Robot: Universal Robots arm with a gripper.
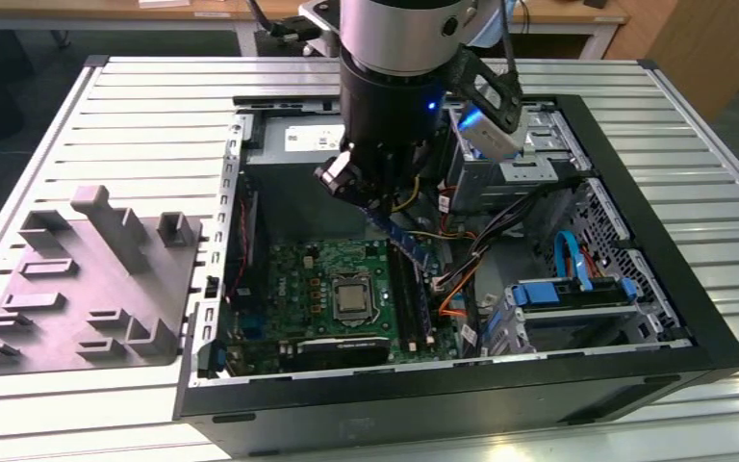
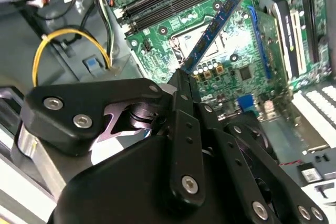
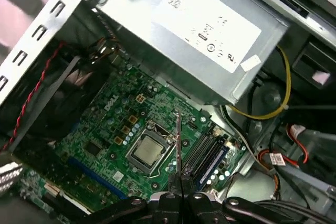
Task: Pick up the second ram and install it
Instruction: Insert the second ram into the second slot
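Above the motherboard (image 1: 305, 269), inside the open case (image 1: 472, 385), the gripper (image 2: 181, 80) pinches the 2nd ram (image 2: 212, 27) by 1 end, claw pressed onto its flat faces. Stick hangs tilted, free end down toward the memory slots (image 3: 202, 153) along the board's edge on the exterior view's right, not seated. It reads edge-on in the first wrist view, probably to line up with a slot's length.

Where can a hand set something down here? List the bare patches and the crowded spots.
Bare: the slatted table on the exterior view's right of the computer case, and around the grey fixture on its left. Crowded: inside the case, where the gripper holds the second ram over the motherboard, beside cables.
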